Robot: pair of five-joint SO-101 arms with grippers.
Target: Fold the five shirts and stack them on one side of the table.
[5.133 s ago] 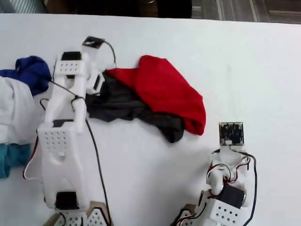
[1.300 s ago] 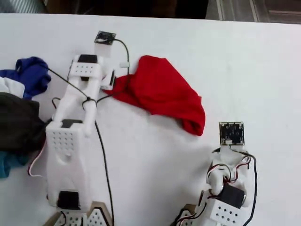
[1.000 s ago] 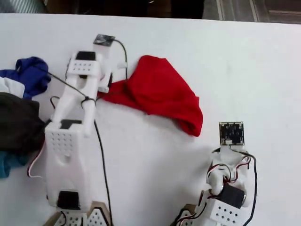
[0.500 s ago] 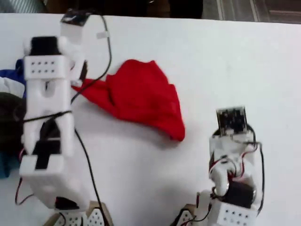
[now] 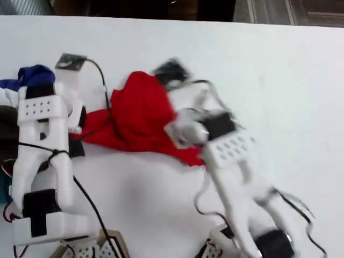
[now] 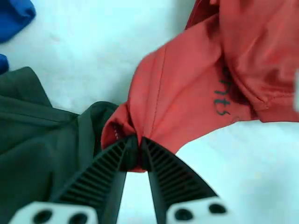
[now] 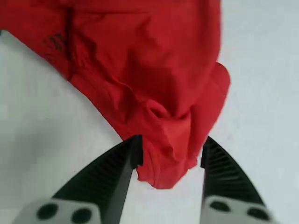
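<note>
Left end effector (image 6: 135, 150) pinches red shirt (image 6: 187, 88).

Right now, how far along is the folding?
Done: little. A bunched blue shirt, a white shirt and a dark grey shirt lie heaped, unfolded, at the white table's edge beside the left arm. In hand: the left gripper is shut on a corner of the crumpled red shirt; the right gripper is open astride its other end. Left: folding and stacking all.

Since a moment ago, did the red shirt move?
Yes. In the high view the red shirt has slid left, toward the blue shirt, pinched in the left claw.
</note>
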